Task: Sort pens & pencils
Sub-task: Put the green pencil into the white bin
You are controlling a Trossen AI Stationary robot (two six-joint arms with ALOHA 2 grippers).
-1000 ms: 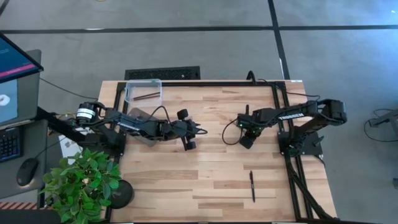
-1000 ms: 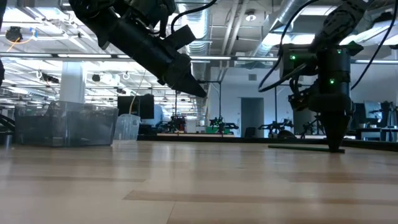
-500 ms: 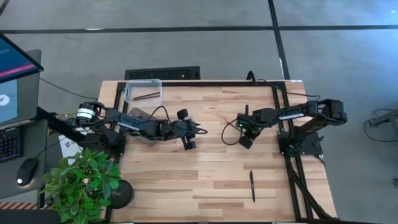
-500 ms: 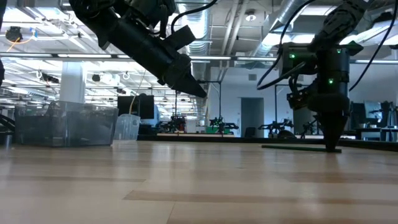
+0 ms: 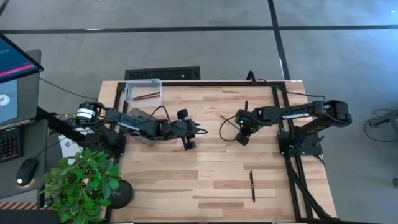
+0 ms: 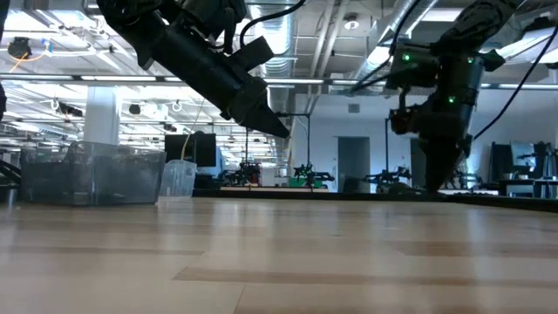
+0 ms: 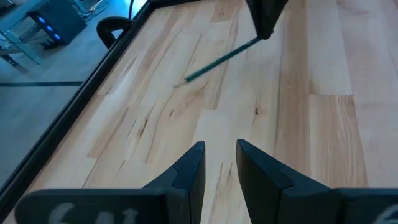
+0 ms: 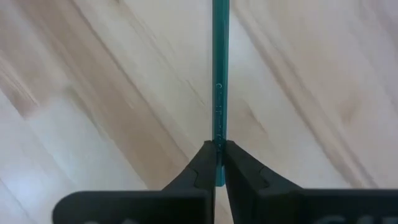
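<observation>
Your right gripper point(image 5: 240, 132) has lifted off the table point(image 5: 205, 180) since a second ago, fingers clamped on a thin green pencil point(image 8: 218, 81) near the table's middle. Your left gripper point(image 7: 217, 163) waits slightly parted, holding nothing. One pen point(image 5: 252, 186) lies nearer you.

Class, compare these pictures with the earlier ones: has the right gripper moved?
Yes. The right gripper, shut on a green pencil, has shifted toward the table's far edge and risen off the table.

A robotics lab: exposed ceiling ducts point(image 6: 305, 35), more robot arms point(image 6: 305, 172) on benches behind, a monitor point(image 5: 15, 78) beside the table point(image 5: 205, 174)
</observation>
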